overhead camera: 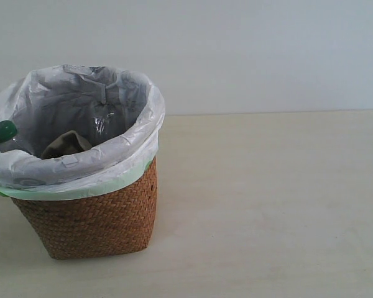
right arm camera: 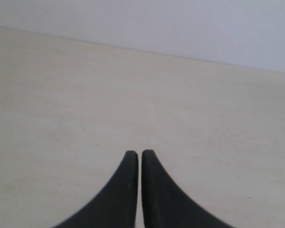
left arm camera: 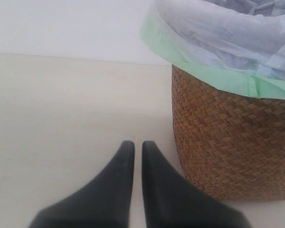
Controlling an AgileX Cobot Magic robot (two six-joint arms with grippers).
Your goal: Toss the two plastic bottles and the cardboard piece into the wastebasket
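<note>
At left of frame, wastebasket (overhead camera: 93, 223) already holding green-capped bottle (overhead camera: 2, 131), cardboard piece (overhead camera: 65, 144) and apparently second bottle (overhead camera: 105, 123); left gripper (left arm camera: 137, 146) and right gripper (right arm camera: 140, 154) closed, empty; task seemingly complete.

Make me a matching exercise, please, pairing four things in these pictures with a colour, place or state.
Things:
1. green bottle cap
2. cardboard piece
3. wastebasket
4. left gripper

Descriptions:
A. brown woven wicker, lined in white
B. shut, holding nothing, outside the basket beside its wall
C. grey-brown, lying low inside the liner
D. poking up just inside the rim, at the left in the exterior view

Pairs: 1-D, 2-C, 3-A, 4-B
</note>
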